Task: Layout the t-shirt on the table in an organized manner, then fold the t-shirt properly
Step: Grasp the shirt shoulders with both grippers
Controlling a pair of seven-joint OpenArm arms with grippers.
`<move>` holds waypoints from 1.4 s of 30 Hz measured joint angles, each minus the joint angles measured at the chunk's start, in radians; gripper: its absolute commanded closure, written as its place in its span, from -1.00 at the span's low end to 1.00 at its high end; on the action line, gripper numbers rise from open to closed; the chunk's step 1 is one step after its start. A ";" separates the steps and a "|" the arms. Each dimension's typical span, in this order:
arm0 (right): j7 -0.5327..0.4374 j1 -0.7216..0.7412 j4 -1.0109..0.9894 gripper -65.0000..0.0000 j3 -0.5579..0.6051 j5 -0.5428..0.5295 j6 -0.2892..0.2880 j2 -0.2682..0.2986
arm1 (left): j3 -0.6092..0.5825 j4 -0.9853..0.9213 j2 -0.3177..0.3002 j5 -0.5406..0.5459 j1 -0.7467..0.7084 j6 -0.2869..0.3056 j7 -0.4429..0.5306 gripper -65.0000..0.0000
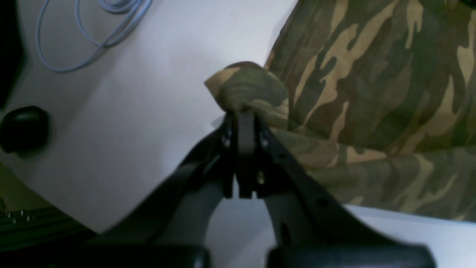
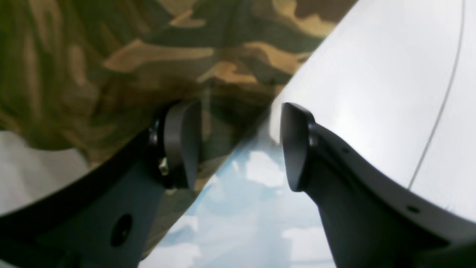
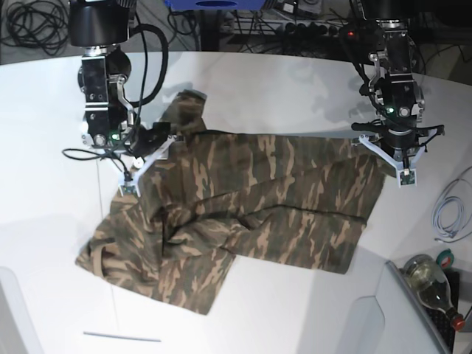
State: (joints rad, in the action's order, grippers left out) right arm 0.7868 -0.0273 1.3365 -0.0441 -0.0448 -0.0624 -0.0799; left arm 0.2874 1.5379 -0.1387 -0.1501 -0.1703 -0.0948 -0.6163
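T-shirt (image 3: 243, 206): spread on worktop (image 3: 295, 81), still rumpled, unfolded. Left claw (image 1: 241, 111) clenched on its edge; right claw (image 2: 238, 145) released beside its edge. Smoothing, folding remain.

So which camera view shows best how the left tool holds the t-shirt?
The left wrist view: the left tool is shut on a bunched edge of the t-shirt, seen close up. The base view shows the whole t-shirt spread out, but that grip is small there. The right wrist view shows only cloth beside the open right tool.
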 measured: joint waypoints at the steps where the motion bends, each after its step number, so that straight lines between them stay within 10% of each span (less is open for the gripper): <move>1: -0.013 0.004 -0.010 0.03 0.000 0.001 -0.002 0.001 | 0.000 0.000 0.000 0.000 0.000 0.000 0.001 1.00; 6: -0.038 0.031 -0.060 0.98 -0.004 0.000 -0.094 0.003 | 0.000 0.000 0.000 0.000 0.000 0.000 0.000 1.00; 18: 0.210 -0.184 0.452 1.00 -0.181 -0.018 -0.119 0.072 | -0.014 0.127 0.048 0.015 -0.051 0.015 0.001 1.00; 29: 0.151 -0.251 0.297 1.00 -0.260 -0.006 -0.118 0.074 | -0.124 0.008 0.104 0.011 -0.116 -0.002 0.003 1.00; 33: 0.169 -0.260 0.292 0.82 -0.287 -0.003 -0.118 0.063 | -0.111 0.000 0.105 0.011 -0.118 -0.003 0.008 1.00; 38: 0.208 -0.268 0.383 -0.02 -0.332 -0.006 -0.118 0.028 | -0.105 0.000 0.105 0.008 -0.132 -0.003 0.006 1.00; 42: 0.091 -0.266 0.455 -0.05 -0.454 0.004 -0.137 0.000 | -0.109 0.000 0.105 0.008 -0.129 -0.003 0.008 1.00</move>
State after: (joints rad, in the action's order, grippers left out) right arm 0.8780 -0.2932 1.7920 -0.4980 -0.0410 -0.1997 -0.0803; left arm 0.1787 1.5379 -0.0338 -0.1421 -0.2993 -0.0982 -0.6086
